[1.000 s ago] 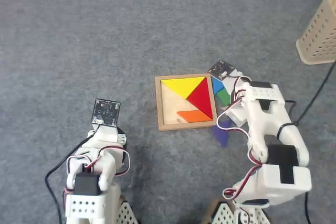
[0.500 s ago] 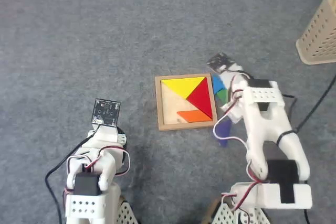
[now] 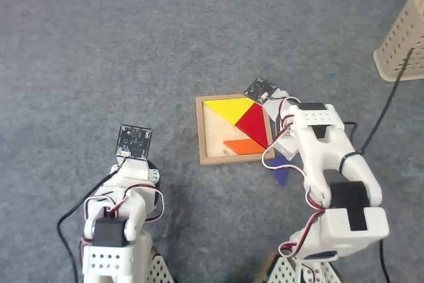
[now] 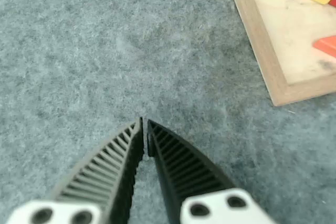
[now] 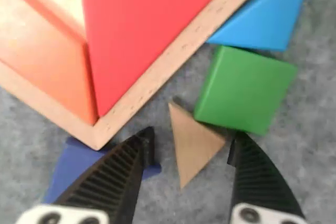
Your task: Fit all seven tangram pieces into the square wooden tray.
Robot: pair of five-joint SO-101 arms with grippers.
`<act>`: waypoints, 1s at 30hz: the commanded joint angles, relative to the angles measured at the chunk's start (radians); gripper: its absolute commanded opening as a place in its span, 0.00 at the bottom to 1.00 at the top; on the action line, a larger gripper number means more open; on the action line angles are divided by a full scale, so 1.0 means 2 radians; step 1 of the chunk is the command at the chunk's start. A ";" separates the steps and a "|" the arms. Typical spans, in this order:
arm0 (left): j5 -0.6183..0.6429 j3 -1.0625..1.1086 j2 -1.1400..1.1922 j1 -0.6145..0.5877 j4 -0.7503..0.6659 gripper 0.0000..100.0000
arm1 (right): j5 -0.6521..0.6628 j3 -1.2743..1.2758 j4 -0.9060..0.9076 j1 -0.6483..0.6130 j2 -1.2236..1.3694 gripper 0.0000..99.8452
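Observation:
The square wooden tray (image 3: 201, 130) holds a yellow triangle (image 3: 232, 108), a red triangle (image 3: 255, 122) and an orange piece (image 3: 242, 146). My right gripper (image 5: 192, 139) is open low over the carpet just outside the tray's right rim (image 5: 173, 61), its fingers either side of a small tan triangle (image 5: 194, 145). A green square (image 5: 244, 88) touches that triangle, with a blue triangle (image 5: 265, 17) beyond it. A dark blue piece (image 5: 73, 169) lies by the tray's corner (image 3: 279, 171). My left gripper (image 4: 143, 125) is shut, empty, over carpet left of the tray.
Grey carpet covers the table. A beige perforated basket (image 3: 403, 44) stands at the far right edge. The right arm (image 3: 321, 144) hangs over the loose pieces beside the tray. The left arm (image 3: 122, 197) sits at the lower left.
The right arm has shifted left toward the tray and turned its wrist, now covering the green and blue pieces in the high view. The left arm has not moved.

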 commanded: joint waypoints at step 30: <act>0.005 -0.003 -0.002 -0.002 0.002 0.01 | -0.028 -0.026 0.090 -0.042 -0.199 0.09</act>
